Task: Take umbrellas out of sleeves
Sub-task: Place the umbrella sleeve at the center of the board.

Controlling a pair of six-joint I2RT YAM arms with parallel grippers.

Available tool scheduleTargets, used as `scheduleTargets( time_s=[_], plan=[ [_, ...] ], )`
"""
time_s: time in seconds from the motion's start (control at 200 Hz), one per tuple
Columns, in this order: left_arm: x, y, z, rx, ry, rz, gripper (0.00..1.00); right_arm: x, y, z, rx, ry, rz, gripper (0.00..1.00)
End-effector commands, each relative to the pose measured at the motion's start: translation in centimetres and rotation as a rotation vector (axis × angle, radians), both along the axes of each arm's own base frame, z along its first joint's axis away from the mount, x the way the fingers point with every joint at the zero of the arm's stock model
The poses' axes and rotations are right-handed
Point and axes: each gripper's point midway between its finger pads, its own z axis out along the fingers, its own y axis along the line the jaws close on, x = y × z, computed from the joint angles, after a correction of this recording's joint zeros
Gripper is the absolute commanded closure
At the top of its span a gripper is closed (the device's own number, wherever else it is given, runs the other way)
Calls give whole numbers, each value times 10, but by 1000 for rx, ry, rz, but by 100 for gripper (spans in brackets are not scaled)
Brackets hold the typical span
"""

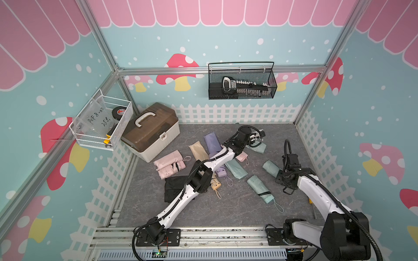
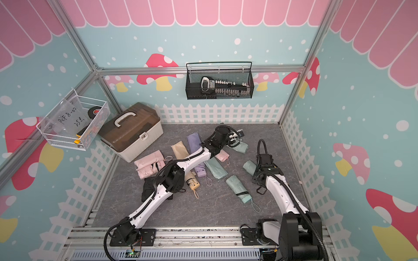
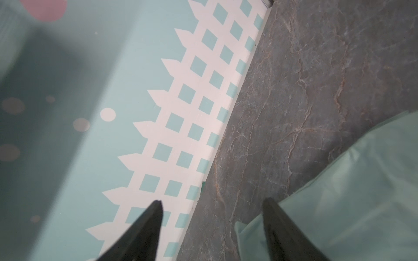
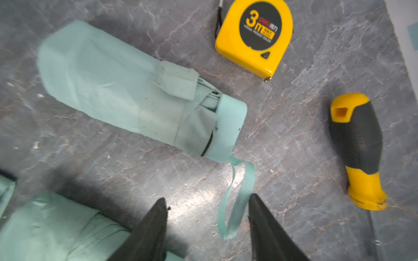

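Observation:
My left gripper [image 3: 212, 201] is open at the back of the floor, over bare floor, with one finger beside a limp mint sleeve [image 3: 350, 192]; both top views show that sleeve [image 1: 257, 148] under the gripper [image 1: 256, 137]. My right gripper [image 4: 208, 198] is open and holds nothing. It hangs over the wrist loop [image 4: 237, 198] of a mint umbrella [image 4: 135, 90] that lies bare on the floor [image 1: 270, 167]. A second mint umbrella [image 1: 260, 187] lies nearer the front. Pink [image 1: 168, 165], lilac [image 1: 220, 172], beige [image 1: 214, 184] and black [image 1: 174, 187] umbrellas and sleeves lie to the left.
A yellow tape measure [image 4: 253, 38] and a yellow-black screwdriver [image 4: 357, 146] lie close to my right gripper. A brown-lidded toolbox [image 1: 150, 131] stands at the back left. A white wire basket [image 1: 104, 122] and a black mesh basket [image 1: 242, 81] hang on the walls.

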Motion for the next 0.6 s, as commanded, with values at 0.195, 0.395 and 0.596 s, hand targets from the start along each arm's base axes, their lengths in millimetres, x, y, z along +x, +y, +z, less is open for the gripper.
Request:
scheduleTargets(
  time_s=[0.195, 0.395, 0.596],
  plan=[
    [-21, 53, 109, -449, 275, 138, 1, 46, 29, 41, 90, -183, 173, 39],
    [-30, 112, 119, -581, 399, 213, 1, 64, 26, 2, 55, 6, 222, 33],
    [-61, 143, 136, -694, 437, 183, 1, 80, 22, -20, 24, 86, 228, 15]
  ],
)
